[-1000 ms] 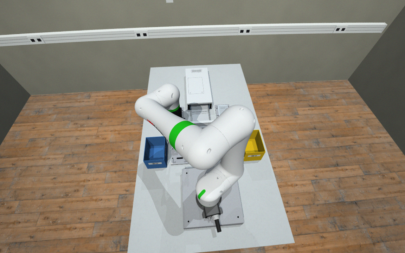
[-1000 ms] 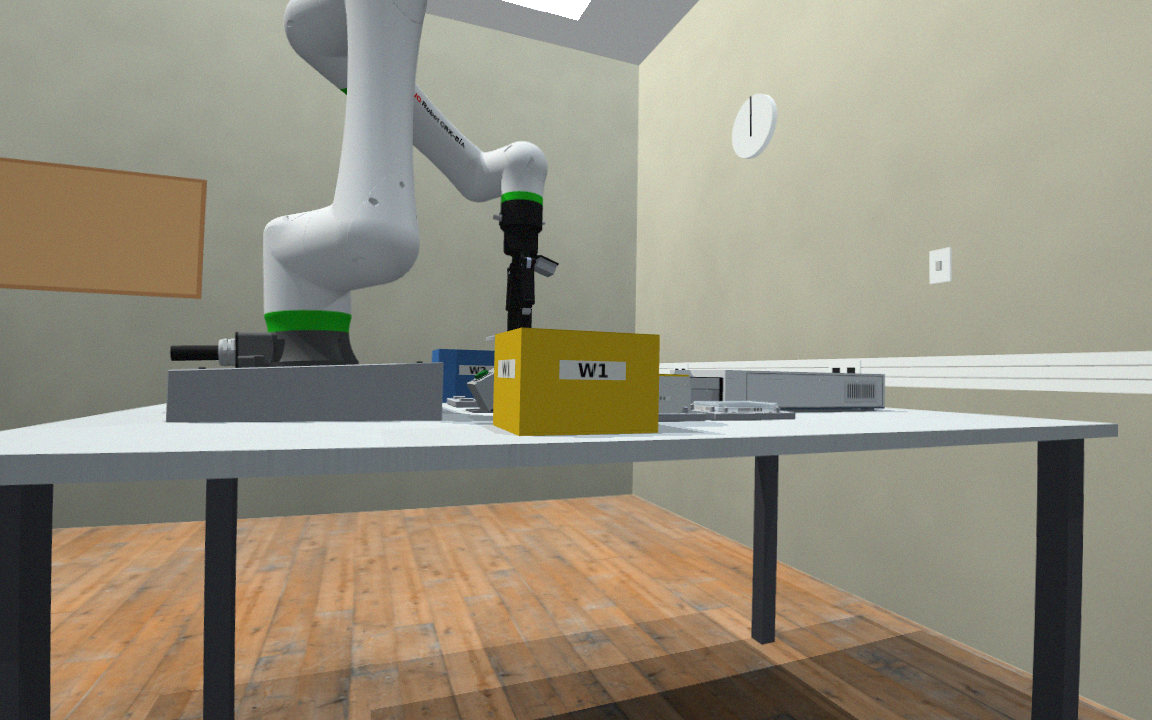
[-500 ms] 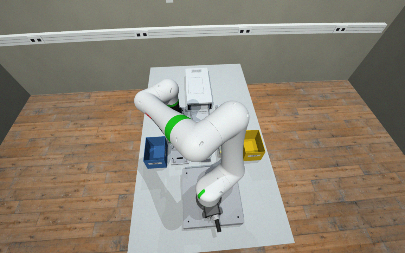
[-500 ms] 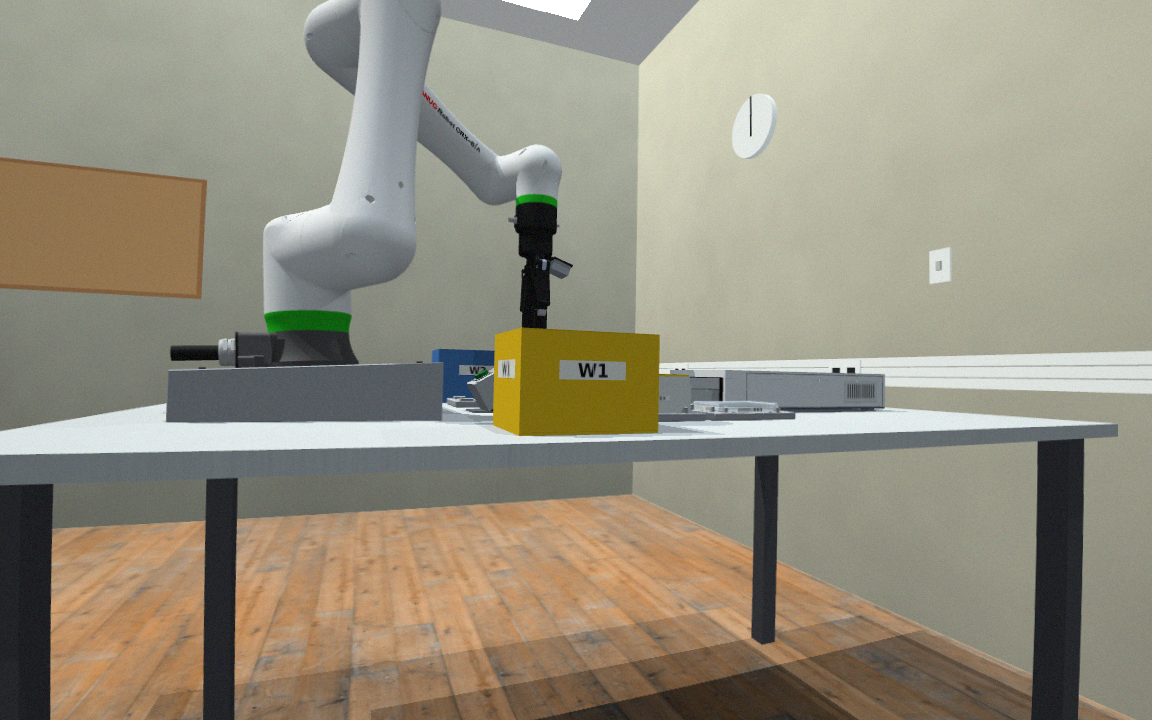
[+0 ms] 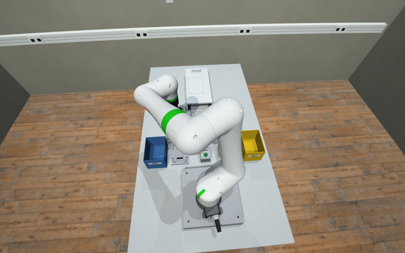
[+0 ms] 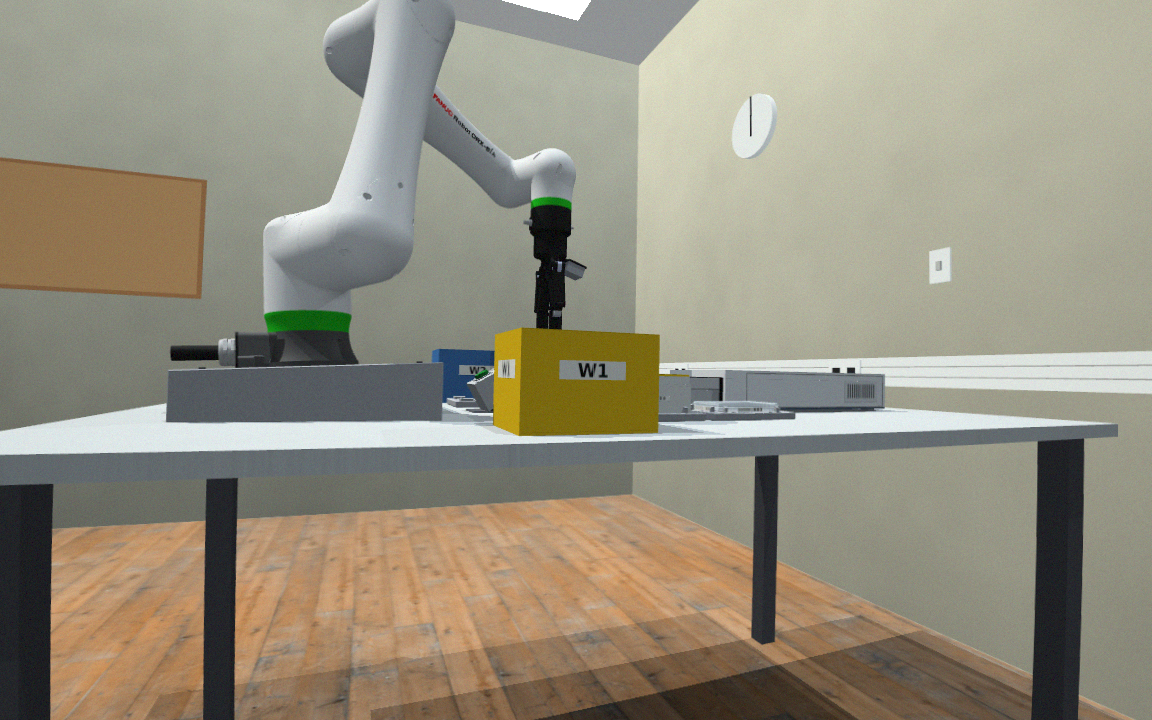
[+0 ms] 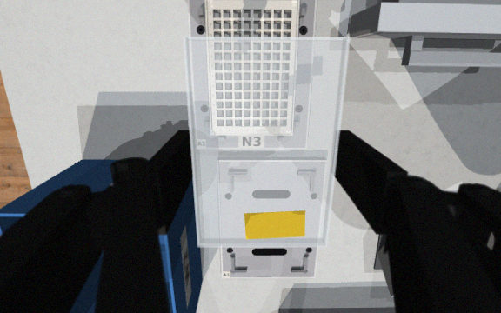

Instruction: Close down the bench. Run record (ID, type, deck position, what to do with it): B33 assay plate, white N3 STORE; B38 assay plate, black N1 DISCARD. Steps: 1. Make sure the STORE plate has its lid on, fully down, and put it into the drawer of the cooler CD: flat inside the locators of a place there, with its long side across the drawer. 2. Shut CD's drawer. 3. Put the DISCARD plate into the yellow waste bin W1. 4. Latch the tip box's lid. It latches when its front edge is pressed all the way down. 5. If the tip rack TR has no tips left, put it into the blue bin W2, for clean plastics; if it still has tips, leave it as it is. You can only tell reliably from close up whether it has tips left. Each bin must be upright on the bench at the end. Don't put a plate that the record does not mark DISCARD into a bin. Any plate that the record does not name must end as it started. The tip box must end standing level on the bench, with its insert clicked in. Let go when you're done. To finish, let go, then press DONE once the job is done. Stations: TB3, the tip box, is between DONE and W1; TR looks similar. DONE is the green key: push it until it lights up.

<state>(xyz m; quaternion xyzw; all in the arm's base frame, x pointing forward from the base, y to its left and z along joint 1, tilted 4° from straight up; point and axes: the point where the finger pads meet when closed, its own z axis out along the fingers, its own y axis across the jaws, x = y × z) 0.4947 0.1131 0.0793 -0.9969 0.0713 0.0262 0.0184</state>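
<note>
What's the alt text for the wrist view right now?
A clear lid with a yellow tag is clamped between the two black fingers of the gripper, held above the bench. Seen through it are the white assay plate on the nest marked N3 and an unoccupied nest nearer the camera. The blue bin sits at lower left.

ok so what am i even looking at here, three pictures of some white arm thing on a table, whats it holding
It is one jointed robot arm bolted to a grey plate on a white table. One picture looks down from above, one from the side at table height, and one from a camera on the arm's wrist, looking down past its black tool.

On the table are a blue bin, a yellow bin marked W1, a white cooler box and small lab pieces.

The tool is shut on a clear plastic lid, hanging above a white gridded plate at the spot marked N3.
</note>
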